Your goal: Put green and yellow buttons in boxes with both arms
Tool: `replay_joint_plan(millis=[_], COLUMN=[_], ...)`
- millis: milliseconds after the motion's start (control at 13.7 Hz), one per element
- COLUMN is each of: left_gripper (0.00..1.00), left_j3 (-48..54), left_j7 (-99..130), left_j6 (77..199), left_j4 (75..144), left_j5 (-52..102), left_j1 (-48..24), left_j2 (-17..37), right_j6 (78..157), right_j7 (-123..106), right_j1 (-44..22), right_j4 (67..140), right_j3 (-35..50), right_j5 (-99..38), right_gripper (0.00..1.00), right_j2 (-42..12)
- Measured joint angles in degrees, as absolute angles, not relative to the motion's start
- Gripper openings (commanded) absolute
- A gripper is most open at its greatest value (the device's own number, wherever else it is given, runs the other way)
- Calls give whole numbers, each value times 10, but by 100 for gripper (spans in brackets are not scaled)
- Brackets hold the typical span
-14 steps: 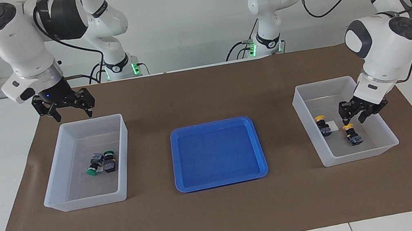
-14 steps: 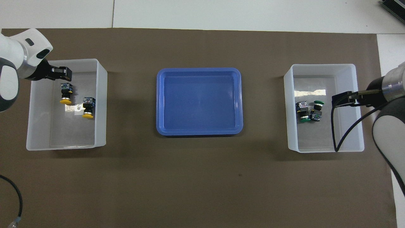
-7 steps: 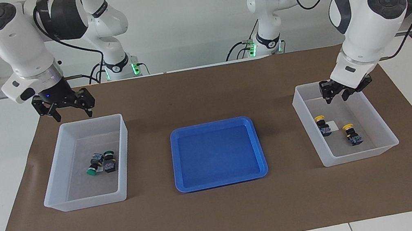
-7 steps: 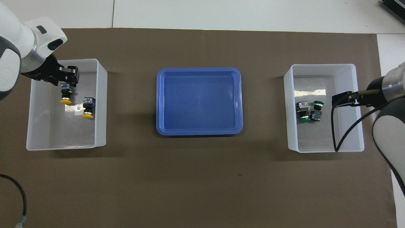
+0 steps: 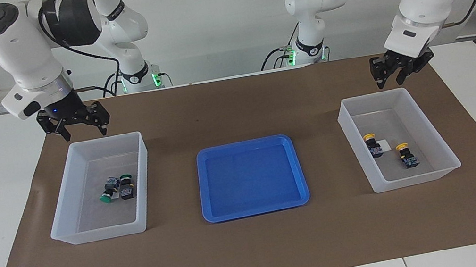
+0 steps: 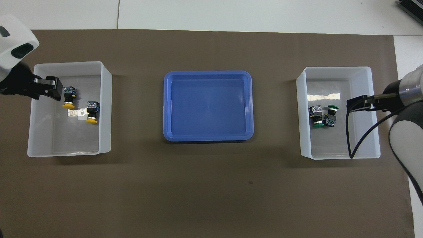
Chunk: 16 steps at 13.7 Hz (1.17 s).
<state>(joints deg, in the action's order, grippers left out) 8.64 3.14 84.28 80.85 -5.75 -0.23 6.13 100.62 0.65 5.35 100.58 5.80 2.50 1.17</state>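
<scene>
Both end effectors hang spread and empty, the left end effector (image 5: 401, 70) above the yellow buttons' box (image 5: 444, 166) at the worktop's left-arm end, the right end effector (image 5: 75, 124) above the green buttons' box (image 5: 68, 237) at the right-arm end.

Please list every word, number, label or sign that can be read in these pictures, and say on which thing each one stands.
No text can be read.
White label on the floor of the box with the yellow buttons: nothing legible on it.
Black band with white lettering on the right arm: too small to read.
</scene>
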Motion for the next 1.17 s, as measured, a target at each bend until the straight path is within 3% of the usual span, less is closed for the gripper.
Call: replay_joint_plan(millis=[438,584,1168], left_gripper=[71,100,100], left_j3=[85,85,83], left_j7=[31,31,32], left_j6=[892,903,936], left_j4=[929,949,956], left_j5=[-57,-56,13], left_j1=[-2,-2,-1], left_j2=[9,0,-7], right_j6=[1006,1006,1006], right_j7=[6,6,6], right_j1=[53,53,53], right_j4=[1006,1006,1006], right_j3=[58,58,58], right_j5=[25,25,25], right_gripper=[100,100,100], right_j2=[12,12,12])
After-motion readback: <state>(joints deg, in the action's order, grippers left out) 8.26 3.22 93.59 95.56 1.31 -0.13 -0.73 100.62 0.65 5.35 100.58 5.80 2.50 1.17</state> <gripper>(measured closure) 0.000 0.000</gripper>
